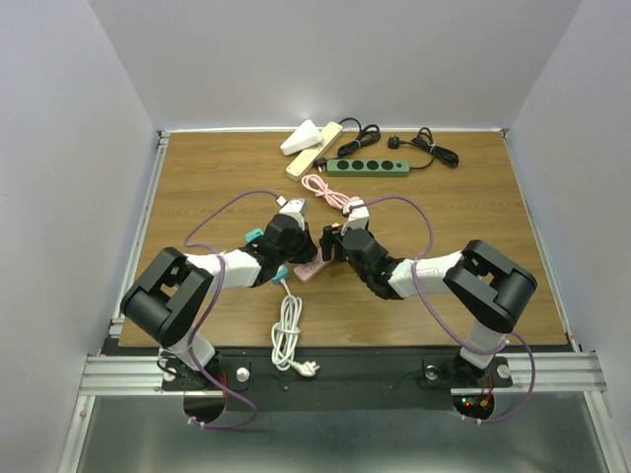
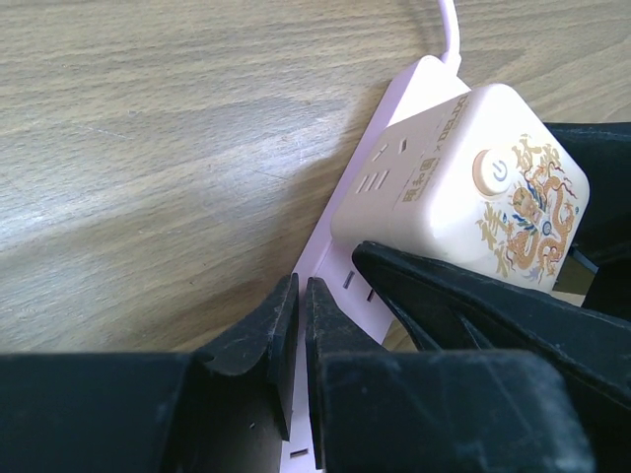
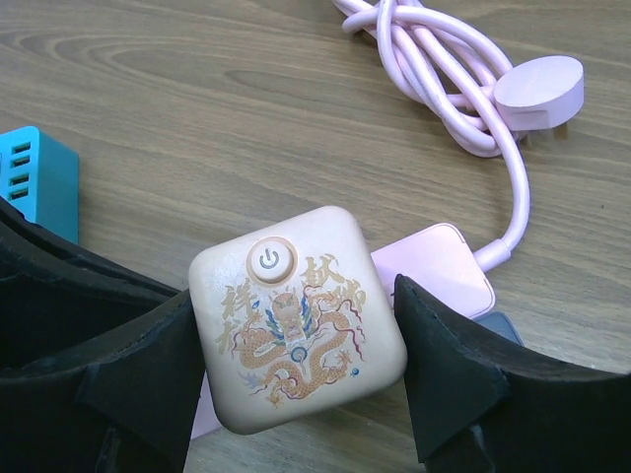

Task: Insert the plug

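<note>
You are close to the end of this one, by the look of it. The dragon-printed cube plug [image 3: 296, 330] sits on the cord end of the pink power strip [image 2: 325, 246]. No prongs show beneath it in either wrist view, so it seems fully in, or nearly. I would judge that what remains is one firm check that it is seated, then letting go and backing both arms off. Your right gripper [image 3: 296, 305] stands wide, one finger at each side of the cube. The pads look to be right at its walls, but you cannot tell from here whether they are squeezing or merely alongside. Your left gripper [image 2: 301, 296] is narrowed to a thin slit, its tips down on the strip's near part just beside the cube, apparently bracing it. Nothing clearly sits between them. The two grippers work almost tip to tip, so there is little room sideways. A teal power strip lies partly hidden under your left gripper, and the pink strip's coiled cord [image 3: 444, 89] lies beyond. Straight up is your open way out. The strip rests mid-counter [image 1: 473, 217], well apart from every edge, and the green strip [image 1: 367, 167] and white cable [image 1: 287, 330] are clear of the work.
</note>
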You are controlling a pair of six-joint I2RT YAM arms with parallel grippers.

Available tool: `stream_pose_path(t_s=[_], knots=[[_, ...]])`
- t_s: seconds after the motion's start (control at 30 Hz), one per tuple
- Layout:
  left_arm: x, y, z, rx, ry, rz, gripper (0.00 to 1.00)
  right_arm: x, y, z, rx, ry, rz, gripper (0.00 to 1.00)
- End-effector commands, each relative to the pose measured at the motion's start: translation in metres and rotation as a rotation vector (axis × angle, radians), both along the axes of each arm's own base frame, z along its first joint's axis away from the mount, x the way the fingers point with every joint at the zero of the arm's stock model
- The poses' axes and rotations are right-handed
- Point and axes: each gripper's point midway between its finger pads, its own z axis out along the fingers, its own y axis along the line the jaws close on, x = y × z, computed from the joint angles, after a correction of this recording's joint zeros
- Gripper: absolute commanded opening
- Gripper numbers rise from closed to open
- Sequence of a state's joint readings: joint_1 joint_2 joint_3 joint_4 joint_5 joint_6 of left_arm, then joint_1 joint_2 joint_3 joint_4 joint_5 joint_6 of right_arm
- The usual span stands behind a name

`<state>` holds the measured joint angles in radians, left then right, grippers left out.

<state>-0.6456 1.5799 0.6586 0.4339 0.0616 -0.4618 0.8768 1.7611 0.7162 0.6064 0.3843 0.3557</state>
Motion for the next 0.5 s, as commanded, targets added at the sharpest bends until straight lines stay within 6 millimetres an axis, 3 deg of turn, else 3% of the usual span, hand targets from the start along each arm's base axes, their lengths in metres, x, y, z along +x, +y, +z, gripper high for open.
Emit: stream_pose_path(t_s=[0.0,0.3,0.47], knots=[[-0.0553,0.0143,-0.0515,0.083,0.205,-0.065,0.17,-0.2181,-0.0636,-0.1711,-0.362,0.86,0.221,0.0],[-0.0611,0.0194,-0.0517,0.066,0.2,-0.049,0.17,-0.2192,-0.0633,-0.169,-0.377,0.883,0.2,0.0],[-0.062,0.0212,-0.0424,0.054,0.158,-0.058,0.17,-0.227,-0.0608,-0.1635,-0.35,0.901,0.204,0.01]])
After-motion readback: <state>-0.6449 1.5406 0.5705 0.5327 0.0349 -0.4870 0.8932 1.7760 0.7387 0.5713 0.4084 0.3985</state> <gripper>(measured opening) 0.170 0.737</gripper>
